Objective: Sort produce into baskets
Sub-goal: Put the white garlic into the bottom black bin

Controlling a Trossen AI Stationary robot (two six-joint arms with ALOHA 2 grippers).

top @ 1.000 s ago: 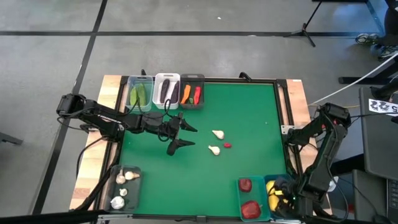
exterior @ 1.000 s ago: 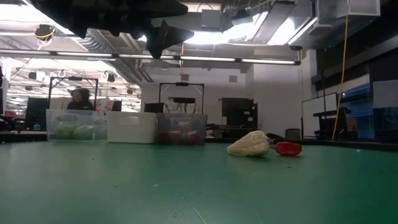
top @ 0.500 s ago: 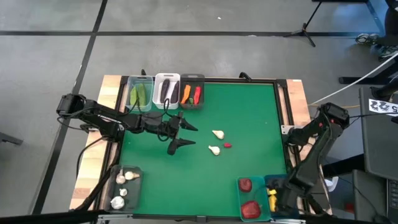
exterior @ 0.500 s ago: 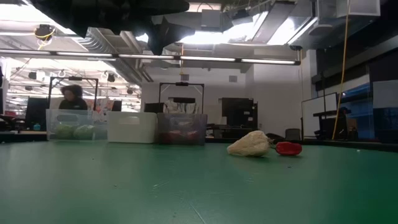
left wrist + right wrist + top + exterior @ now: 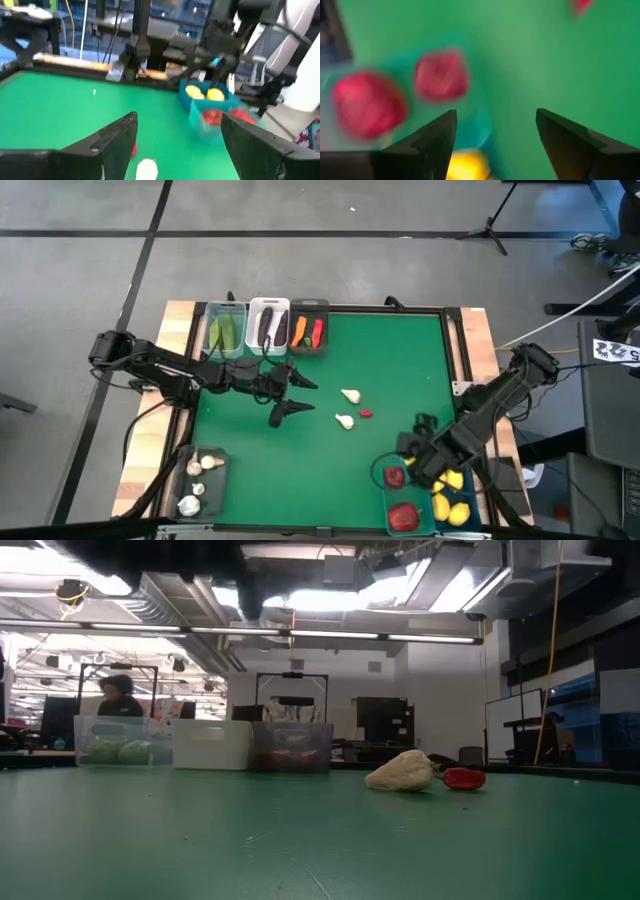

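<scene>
So the right gripper (image 5: 412, 463) is hanging with its jaws apart and empty right over the two teal bins: the one with the red fruits (image 5: 402, 500) sits just under it, and the one with the lemons (image 5: 455, 493) is right beside that. The left gripper (image 5: 297, 397) is spread wide too, holding nothing, with two garlic bulbs (image 5: 347, 407) and a small red piece (image 5: 366, 414) loose on the mat out ahead of its jaws. Behind those jaws are the clear bin (image 5: 224, 331) with green cucumbers, the white bin (image 5: 267, 326) with eggplants and the dark grey bin (image 5: 309, 329) with a carrot and a chili, and the dark bin (image 5: 197, 481) with garlic is well off to the side.
</scene>
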